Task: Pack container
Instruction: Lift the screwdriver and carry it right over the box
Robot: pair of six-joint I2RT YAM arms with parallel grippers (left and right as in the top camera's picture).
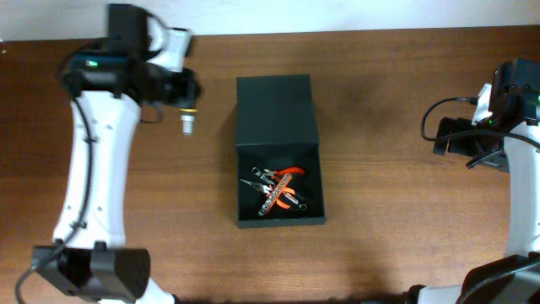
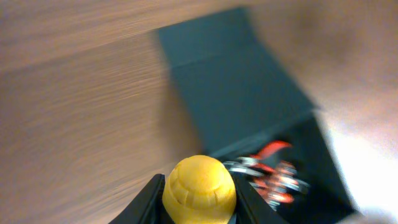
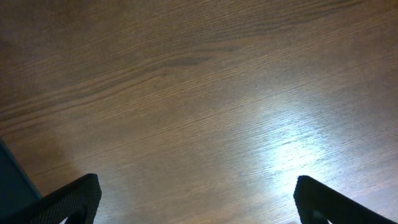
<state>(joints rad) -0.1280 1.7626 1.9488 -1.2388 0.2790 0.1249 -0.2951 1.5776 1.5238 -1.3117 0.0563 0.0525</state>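
The container (image 1: 278,181) is a dark green-black box in the middle of the table, its flap lid (image 1: 274,110) folded open toward the back. Inside lie orange-handled pliers (image 1: 283,176) and other small hand tools. It also shows blurred in the left wrist view (image 2: 242,93). My left gripper (image 1: 186,108) is left of the lid and shut on a tool with a yellow rounded handle end (image 2: 199,190); its metal tip (image 1: 187,124) points down. My right gripper (image 3: 196,199) is open and empty over bare wood at the far right.
The wooden table (image 1: 380,169) runs across the whole view. The right arm's base and cables (image 1: 460,135) sit at the right edge. A dark corner of the box shows at the left edge of the right wrist view (image 3: 12,180).
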